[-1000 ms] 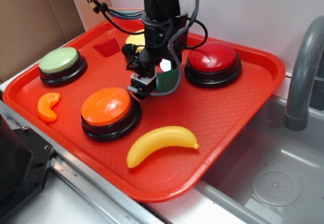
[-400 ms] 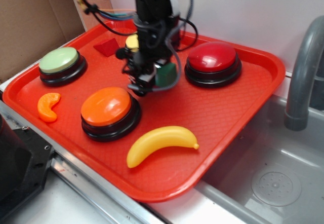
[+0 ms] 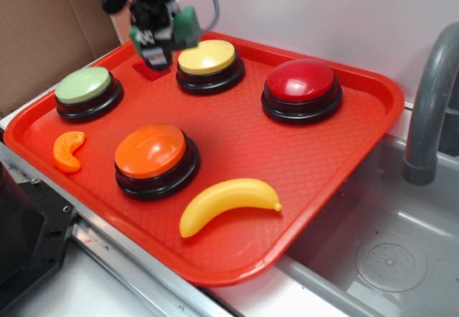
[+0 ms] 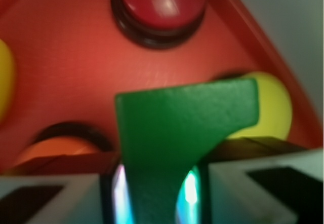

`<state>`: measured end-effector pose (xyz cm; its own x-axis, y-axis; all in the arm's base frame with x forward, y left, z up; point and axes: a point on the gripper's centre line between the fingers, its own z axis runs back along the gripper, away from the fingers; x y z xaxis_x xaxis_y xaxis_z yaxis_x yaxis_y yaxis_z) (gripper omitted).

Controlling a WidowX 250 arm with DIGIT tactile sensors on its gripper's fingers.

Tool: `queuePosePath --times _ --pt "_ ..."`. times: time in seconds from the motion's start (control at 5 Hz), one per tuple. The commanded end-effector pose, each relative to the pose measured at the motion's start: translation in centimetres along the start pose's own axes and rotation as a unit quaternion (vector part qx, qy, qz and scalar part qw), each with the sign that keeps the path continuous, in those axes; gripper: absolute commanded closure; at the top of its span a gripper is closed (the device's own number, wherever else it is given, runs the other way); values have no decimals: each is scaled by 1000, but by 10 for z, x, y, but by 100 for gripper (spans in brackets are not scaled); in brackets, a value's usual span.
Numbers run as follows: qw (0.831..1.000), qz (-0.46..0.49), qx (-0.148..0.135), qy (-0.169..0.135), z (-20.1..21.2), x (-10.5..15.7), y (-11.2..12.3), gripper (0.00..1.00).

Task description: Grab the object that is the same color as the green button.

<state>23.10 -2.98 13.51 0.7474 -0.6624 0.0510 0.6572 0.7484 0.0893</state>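
End effector (image 3: 159, 36) upper left of frame, raised above tray (image 3: 373, 109), clamped on green block (image 4: 182, 133); green button (image 3: 84, 86) far left.

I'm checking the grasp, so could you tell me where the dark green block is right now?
In the exterior view, the dark green block is held in the tool, lifted above the tray's far left corner, beside the yellow button.
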Motion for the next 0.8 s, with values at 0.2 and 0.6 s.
queuePosePath --times 0.2,0.6 --pt "940 323 81 70 56 -15 -25 100" --pt "933 356 55 29 64 -15 -31 100"
